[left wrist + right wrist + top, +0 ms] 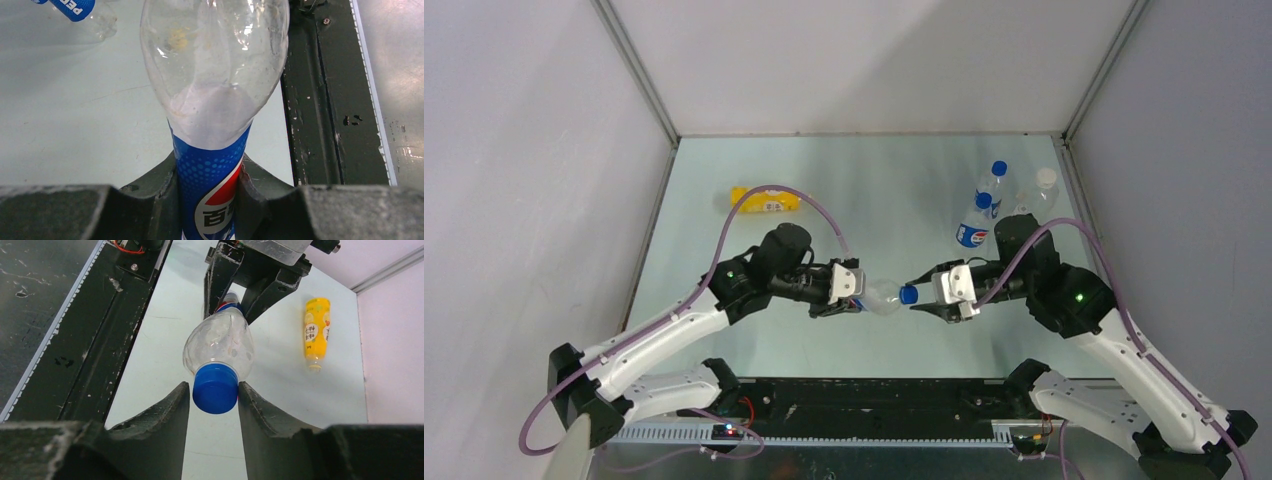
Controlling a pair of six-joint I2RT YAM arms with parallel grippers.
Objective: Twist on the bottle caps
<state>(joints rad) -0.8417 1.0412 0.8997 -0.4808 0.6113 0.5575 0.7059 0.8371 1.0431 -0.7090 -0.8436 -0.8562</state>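
In the right wrist view, nearest the lens, the right pincer (215, 407) has its two dark fingers (170, 415) closed against either side of the blue cap (215, 388), which sits on the mouth of the Pepsi bottle (220, 342). Beyond the cap the clear shoulder widens toward the upper middle of the frame, where the left pincer (230, 302) clamps the labelled body. The bottle's long axis therefore runs straight from one pincer to the other. It is held tilted, cap end up, above the worktop (280, 405) rather than standing, and the cap faces the right pincer head-on. I judge that this shared line is what the twist depends on: if either wrist tilts off it, the thread would likely bind or skip

The left wrist view shows the other end, with the fingers shut on the blue label at the bottom middle and the clear shoulder rising to the top of the frame

From above, the two pincers meet at the centre of the frame with the bottle bridging them. The right arm is the one at the cap, so the turning falls to it while the left arm holds the body against rotation

Farther back, the yellow bottle (764, 200) lies on its side at the upper left, and I can make out no cap on it. At the upper right, two more Pepsi bottles (976, 222) show blue caps, with a clear bottle (1044, 190) just beside them
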